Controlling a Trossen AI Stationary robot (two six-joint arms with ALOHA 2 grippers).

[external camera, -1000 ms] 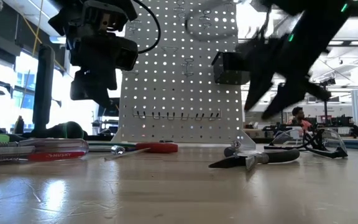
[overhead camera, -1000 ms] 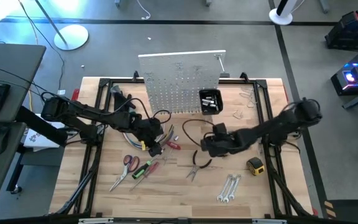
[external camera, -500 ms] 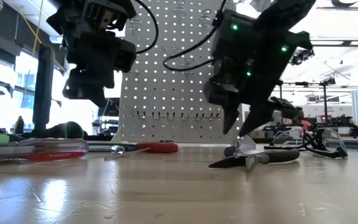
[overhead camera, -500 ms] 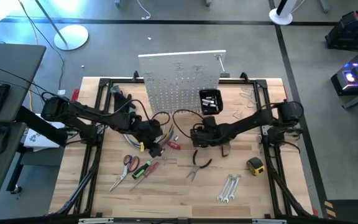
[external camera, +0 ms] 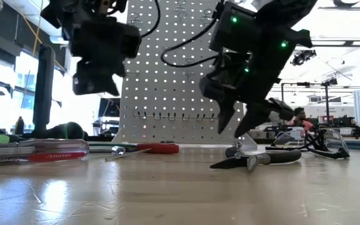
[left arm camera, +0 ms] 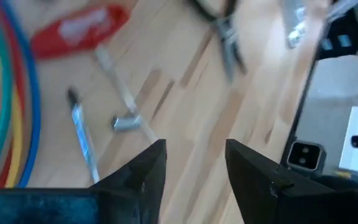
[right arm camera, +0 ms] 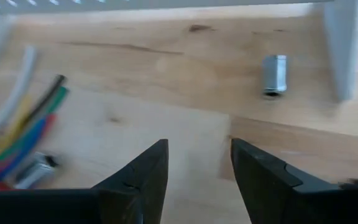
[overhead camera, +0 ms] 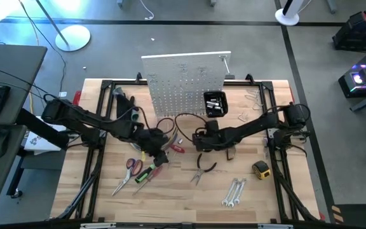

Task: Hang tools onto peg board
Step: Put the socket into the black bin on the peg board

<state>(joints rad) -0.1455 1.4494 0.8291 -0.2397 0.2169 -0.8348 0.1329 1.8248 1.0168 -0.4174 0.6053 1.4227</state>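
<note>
Little of the task appears to be done. Nearest the front edge of the desk (overhead camera: pixel 170 203), three silver wrenches (overhead camera: pixel 233 193) lie flat, with the yellow tape measure (overhead camera: pixel 261 169) a little farther back to their right. To the left, the red-handled scissors (overhead camera: pixel 131 166) and a green-handled screwdriver (overhead camera: pixel 144 173) are seen lying close together. The black-handled pliers (overhead camera: pixel 203 168) rest near the middle of the desk.

Behind these, both arms are held low over the desk. The left hand (overhead camera: pixel 159 154) is seen with its two fingers parted and nothing between them; the gap is shown plainly in the left wrist view, above bare wood. The right hand (overhead camera: pixel 199 144) is likewise open and empty, hovering just above the pliers in the low view.

Farthest back stands the peg board (overhead camera: pixel 186 83), upright, with a small black bin (overhead camera: pixel 215 104) fixed at its lower right. No large tool can be made out hanging on it; a few small wire shapes high on the board cannot be identified.

Some things are given by one view only. A small metal socket (right arm camera: pixel 273 74) is shown on the wood in the right wrist view. The red screwdriver handle (left arm camera: pixel 79 31) and the coloured cables (left arm camera: pixel 8 93) are shown close up in the left wrist view. How far each hand stands above the desk is shown only by the low view.
</note>
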